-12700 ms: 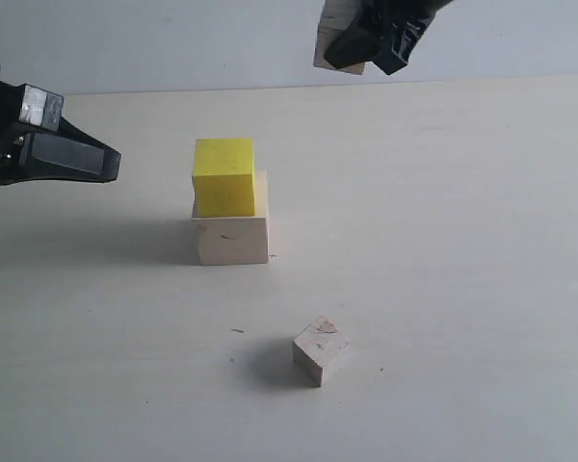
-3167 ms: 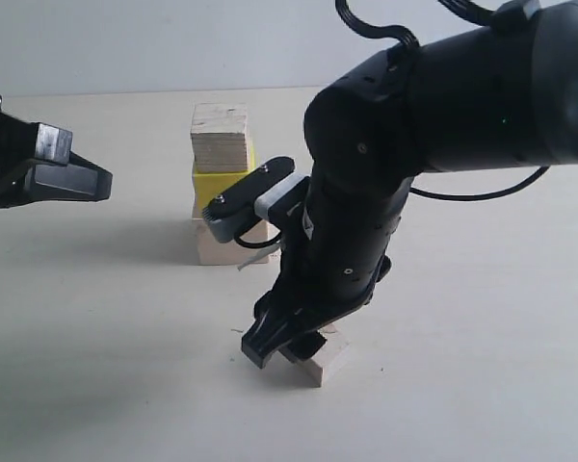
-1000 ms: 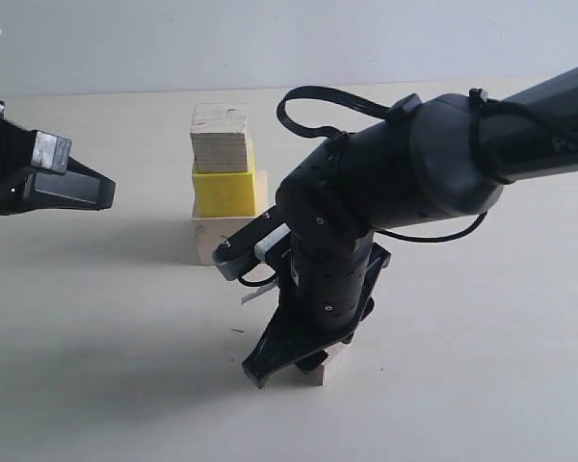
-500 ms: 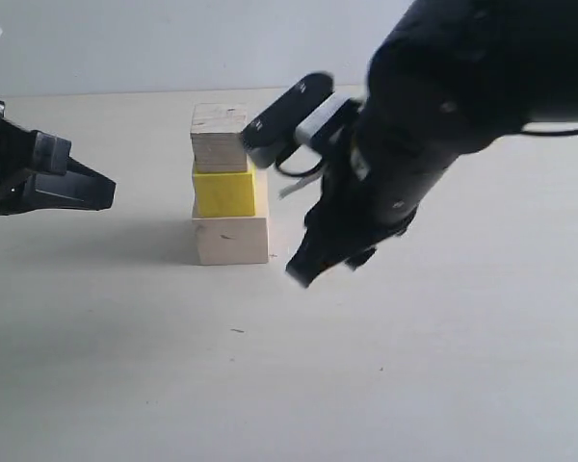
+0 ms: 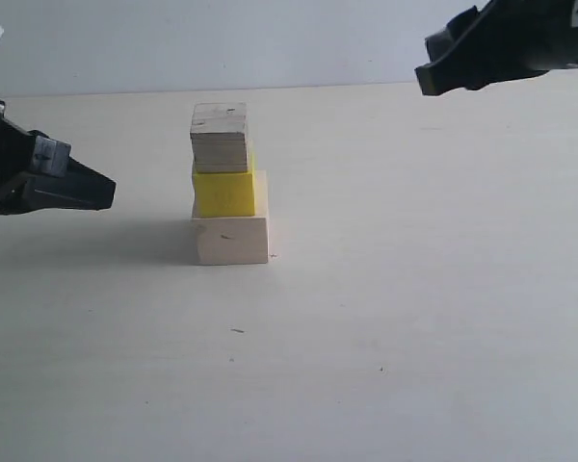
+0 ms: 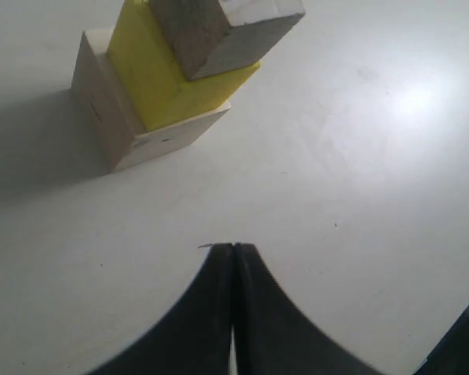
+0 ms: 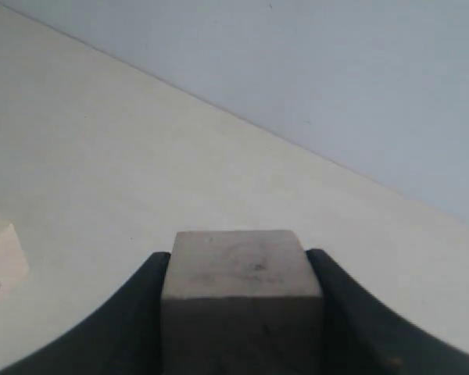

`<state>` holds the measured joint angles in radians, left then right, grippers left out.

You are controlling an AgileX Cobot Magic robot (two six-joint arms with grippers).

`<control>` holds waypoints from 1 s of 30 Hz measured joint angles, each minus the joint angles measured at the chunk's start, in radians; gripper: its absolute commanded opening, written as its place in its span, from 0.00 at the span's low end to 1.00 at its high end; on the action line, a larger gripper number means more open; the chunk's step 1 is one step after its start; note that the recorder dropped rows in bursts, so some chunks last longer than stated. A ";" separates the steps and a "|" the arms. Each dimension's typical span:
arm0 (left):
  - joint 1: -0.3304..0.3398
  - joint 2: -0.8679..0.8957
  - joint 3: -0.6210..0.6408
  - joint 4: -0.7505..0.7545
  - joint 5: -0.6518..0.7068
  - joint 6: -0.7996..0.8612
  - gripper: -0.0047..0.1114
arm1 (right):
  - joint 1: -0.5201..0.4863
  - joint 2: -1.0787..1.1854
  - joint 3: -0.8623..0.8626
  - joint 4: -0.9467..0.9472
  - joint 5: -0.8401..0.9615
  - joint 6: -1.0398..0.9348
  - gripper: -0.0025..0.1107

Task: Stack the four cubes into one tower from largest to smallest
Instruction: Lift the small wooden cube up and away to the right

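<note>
**While three cubes stand stacked, the fourth hangs in the right gripper**

As the exterior view shows it, the tower (image 5: pixel 226 188) is three high and stands at about 10 o'clock from the middle of the table (image 5: pixel 414 308). Order so far is correct: large pale cube (image 5: pixel 231 241) on the table, yellow cube (image 5: pixel 223 194) on it, plywood cube (image 5: pixel 219 140) on top. The upper two sit toward the 9 o'clock edge of the base, not centred, and the plywood cube looks slightly turned.

Small cube (image 7: pixel 241 285): off the table, clamped between the jaws of the right gripper (image 5: pixel 432 77), one jaw against each side face. That gripper is high at 2 o'clock, well apart from the tower. The exterior view does not show the cube itself.

Left gripper (image 6: pixel 233 250): jaws pressed together, holding nothing, parked at 9 o'clock beside the tower with its tips pointing toward it.

Judgement: three of four placements done. Left to do: carry the small cube over the plywood cube, set it down and let go. The off-centre stack leaves little margin on the 9 o'clock side
</note>
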<state>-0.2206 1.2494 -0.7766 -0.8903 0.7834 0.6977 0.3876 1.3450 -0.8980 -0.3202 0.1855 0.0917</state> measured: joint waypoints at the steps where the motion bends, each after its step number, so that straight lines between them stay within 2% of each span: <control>1: 0.000 0.000 0.000 0.000 0.000 0.000 0.04 | 0.000 0.020 0.000 0.003 -0.030 -0.008 0.02; 7: 0.000 -0.001 0.000 0.000 0.015 0.000 0.04 | 0.000 0.126 0.006 0.128 -0.099 -0.028 0.02; 10: 0.000 -0.001 0.000 0.000 0.022 0.000 0.04 | 0.000 0.108 0.006 0.192 -0.103 -0.028 0.02; 19: 0.000 -0.001 0.000 0.000 0.013 0.000 0.04 | -0.007 0.016 0.006 0.230 -0.058 -0.015 0.02; 25: 0.000 -0.001 0.000 0.000 0.011 0.002 0.04 | -0.092 0.014 0.006 0.233 -0.070 0.247 0.02; 30: 0.000 -0.001 0.000 0.000 0.011 0.002 0.04 | -0.251 0.014 0.006 0.237 -0.097 0.519 0.02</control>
<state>-0.2206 1.2487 -0.7766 -0.8903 0.7945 0.6997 0.1366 1.3594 -0.8916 -0.0835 0.0889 0.6111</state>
